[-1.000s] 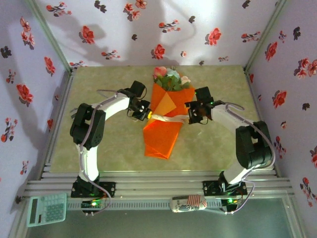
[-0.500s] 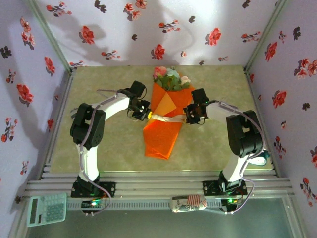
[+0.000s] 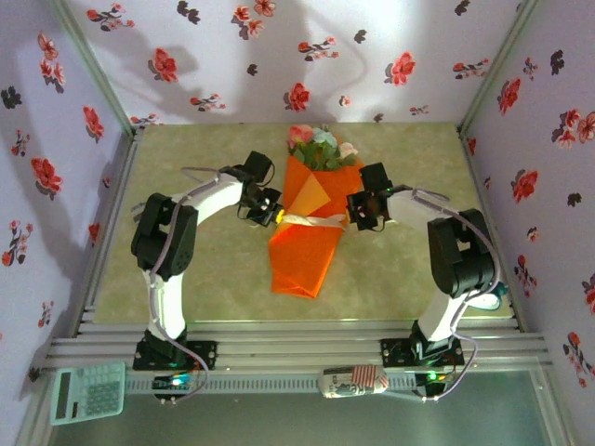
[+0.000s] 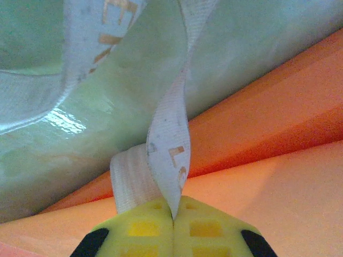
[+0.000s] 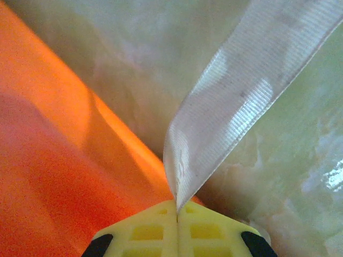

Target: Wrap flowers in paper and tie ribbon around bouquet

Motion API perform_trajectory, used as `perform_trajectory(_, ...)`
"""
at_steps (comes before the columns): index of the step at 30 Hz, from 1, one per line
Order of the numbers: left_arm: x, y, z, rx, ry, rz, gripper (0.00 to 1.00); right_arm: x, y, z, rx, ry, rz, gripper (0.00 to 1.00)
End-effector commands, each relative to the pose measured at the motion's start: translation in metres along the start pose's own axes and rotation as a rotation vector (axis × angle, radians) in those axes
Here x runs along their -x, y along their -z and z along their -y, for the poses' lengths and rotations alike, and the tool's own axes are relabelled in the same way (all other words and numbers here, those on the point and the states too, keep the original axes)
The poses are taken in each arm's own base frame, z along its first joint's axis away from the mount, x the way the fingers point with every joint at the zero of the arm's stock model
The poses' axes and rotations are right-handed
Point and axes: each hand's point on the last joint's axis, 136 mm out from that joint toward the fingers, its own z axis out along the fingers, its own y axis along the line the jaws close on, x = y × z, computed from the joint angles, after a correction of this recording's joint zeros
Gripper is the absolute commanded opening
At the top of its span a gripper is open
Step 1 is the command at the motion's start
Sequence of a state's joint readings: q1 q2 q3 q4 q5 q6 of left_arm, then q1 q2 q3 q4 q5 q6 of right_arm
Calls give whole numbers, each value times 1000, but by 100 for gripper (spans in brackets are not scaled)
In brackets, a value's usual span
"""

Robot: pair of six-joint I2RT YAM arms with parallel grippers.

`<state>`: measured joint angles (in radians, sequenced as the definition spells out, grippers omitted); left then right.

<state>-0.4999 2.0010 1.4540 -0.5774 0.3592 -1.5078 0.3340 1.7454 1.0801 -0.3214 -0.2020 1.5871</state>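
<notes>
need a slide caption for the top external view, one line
Left gripper and right gripper pinch the ribbon on either side of the orange bouquet lying on the table.

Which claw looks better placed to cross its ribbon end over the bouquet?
Probably left: the left claw pinches the ribbon with a slack loop beyond; the right claw holds a straight stretch.

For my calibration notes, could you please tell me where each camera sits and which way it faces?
Top external: above and behind the robot, looking down on the table, left arm, right arm and the bouquet.
Left wrist: on the left arm, looking past its shut left end effector at the ribbon and orange paper.
Right wrist: on the right arm, right end effector pinching ribbon.
Shared: both wrist views show ribbon, paper, table.
</notes>
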Motion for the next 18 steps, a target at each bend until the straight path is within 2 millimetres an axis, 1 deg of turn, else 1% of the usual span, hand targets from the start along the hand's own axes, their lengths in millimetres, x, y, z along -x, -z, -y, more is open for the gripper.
perform_trajectory(1, 7, 25, 13, -34, -35, 31, 0, 0, 23, -11, 29, 38, 43, 0)
perform_trajectory(5, 22, 36, 22, -61, -52, 51, 0, 1, 31, -10, 33, 49, 41, 0)
perform_trajectory(10, 44, 47, 24, -77, -67, 76, 0, 10, 43, 1, 35, 56, 59, 0)
perform_trajectory(14, 62, 55, 23, -91, -63, 91, 0, 26, 53, 17, 19, 39, 86, 0)
perform_trajectory(18, 77, 66, 22, -113, -61, 121, 0, 51, 59, 33, 20, -1, 120, 0)
